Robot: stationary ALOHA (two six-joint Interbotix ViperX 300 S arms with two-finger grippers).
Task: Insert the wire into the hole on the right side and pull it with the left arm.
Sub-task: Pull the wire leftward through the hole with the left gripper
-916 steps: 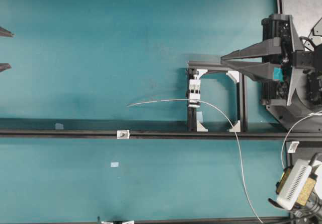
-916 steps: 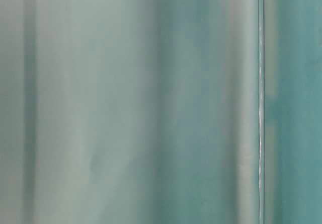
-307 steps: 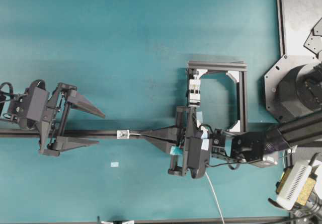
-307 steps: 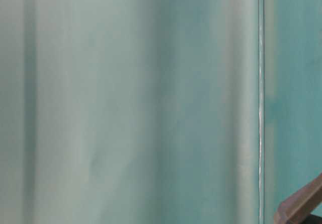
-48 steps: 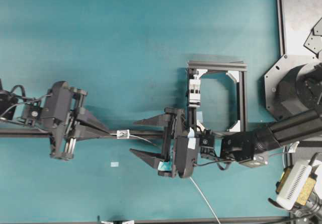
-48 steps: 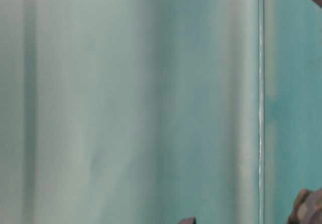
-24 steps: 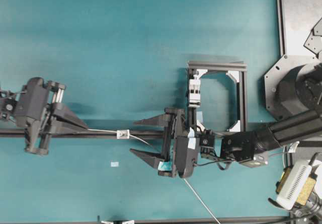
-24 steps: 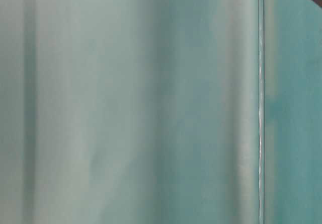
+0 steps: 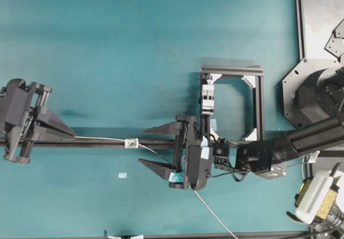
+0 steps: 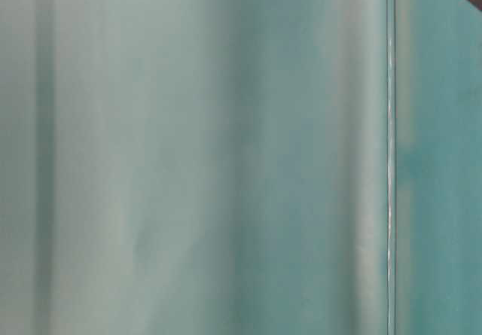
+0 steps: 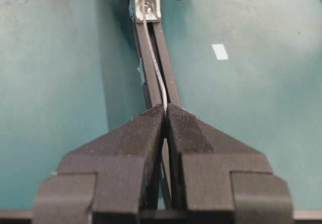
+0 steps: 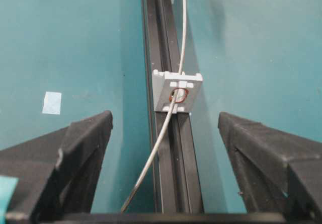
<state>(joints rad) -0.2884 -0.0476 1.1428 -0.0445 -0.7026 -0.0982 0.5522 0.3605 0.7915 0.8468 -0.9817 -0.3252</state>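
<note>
My left arm (image 9: 21, 122) lies low along the rail, fingers (image 11: 151, 133) pinching the wire (image 9: 102, 139) threaded through the hole (image 12: 178, 94); right gripper (image 9: 156, 146) hovers wide.

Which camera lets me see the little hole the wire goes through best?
The right wrist view: the hole faces it, with the wire through it. Overhead and left wrist views show only its tiny block; the table-level view shows none.

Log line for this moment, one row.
left pincer: shut on wire | wire: through hole | right pincer: open, holding nothing
</note>
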